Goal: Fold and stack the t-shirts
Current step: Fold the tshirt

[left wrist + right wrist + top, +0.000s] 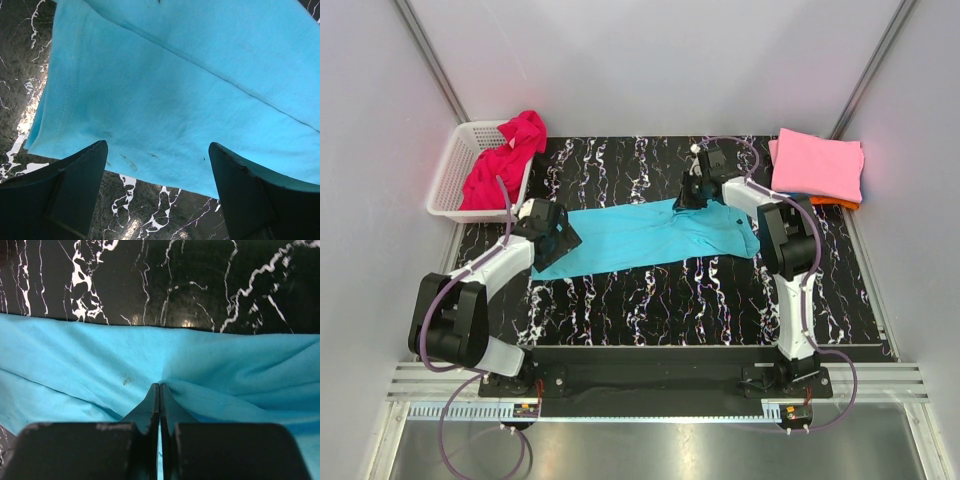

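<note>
Bare table (650,300) lies open in front of the turquoise shirt (640,235), which is stretched in a band across it. The left fingers (80,185) gape over its left hem. The right fingers (150,410) are clenched on a fold near its far edge. Beyond, a red shirt (500,160) spills from the basket (445,180) at far left, and a folded pink shirt (818,162) lies at far right.

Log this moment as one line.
left claw: open over turquoise shirt | right claw: shut on turquoise shirt | pink shirt: folded, far right | red shirt: in basket
</note>
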{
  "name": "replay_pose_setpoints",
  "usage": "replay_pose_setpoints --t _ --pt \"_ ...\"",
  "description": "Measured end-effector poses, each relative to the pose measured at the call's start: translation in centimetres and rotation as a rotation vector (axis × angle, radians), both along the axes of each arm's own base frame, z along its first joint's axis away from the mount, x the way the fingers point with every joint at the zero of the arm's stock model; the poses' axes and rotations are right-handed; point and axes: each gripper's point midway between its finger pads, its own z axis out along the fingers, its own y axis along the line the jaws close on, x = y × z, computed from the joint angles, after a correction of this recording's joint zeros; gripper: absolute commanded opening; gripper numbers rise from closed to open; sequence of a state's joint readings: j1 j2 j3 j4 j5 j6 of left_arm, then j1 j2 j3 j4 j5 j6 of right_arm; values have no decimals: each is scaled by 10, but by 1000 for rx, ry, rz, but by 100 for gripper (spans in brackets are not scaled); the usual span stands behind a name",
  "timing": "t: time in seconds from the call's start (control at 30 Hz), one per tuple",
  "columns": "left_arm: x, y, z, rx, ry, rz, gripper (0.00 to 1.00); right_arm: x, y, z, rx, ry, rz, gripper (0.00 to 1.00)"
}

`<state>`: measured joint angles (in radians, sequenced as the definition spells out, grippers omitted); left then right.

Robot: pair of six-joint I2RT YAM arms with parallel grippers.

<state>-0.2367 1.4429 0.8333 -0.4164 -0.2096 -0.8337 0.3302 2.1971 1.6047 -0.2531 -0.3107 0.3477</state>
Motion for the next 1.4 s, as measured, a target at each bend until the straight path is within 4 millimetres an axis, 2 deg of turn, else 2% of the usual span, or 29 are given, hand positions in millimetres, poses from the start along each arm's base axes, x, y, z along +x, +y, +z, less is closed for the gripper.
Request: replay_pose_setpoints --t 0.13,0.17,0.23,0.33,0.47,0.57,0.63,0.87,0.97,1.03,1.2,1.3,1.4 --pt "1 0 1 0 -2 0 87 5 8 2 13 -23 61 28" --pt "1 0 1 0 -1 0 87 7 9 5 13 -35 74 45" --pt "1 0 1 1 -1 -2 87 12 10 11 9 -61 86 58" --pt "0 -1 0 3 1 -5 87 18 9 17 -7 -100 99 71" --pt "0 -2 -1 5 3 -13 87 27 -2 18 -67 -133 58 88" --pt "0 -3 -1 10 4 -19 86 32 -14 27 -116 -162 1 90" --pt "2 -4 -2 16 7 -23 86 30 -25 41 -147 -189 -45 90" --pt "14 -7 -4 29 18 -42 86 16 -60 117 -209 -322 -183 91" --pt "14 -7 -5 32 22 -48 86 7 -67 133 -203 -333 -223 90" --pt "15 -8 -6 33 24 -52 86 -9 -73 127 -198 -298 -244 89" --pt "10 -8 -13 39 56 -57 86 -63 -88 74 -222 -115 -277 87" --pt "7 -9 -14 40 67 -57 86 -84 -90 51 -228 -27 -279 85" --pt "0 -8 -20 40 89 -48 86 -94 -91 40 -226 20 -288 84"
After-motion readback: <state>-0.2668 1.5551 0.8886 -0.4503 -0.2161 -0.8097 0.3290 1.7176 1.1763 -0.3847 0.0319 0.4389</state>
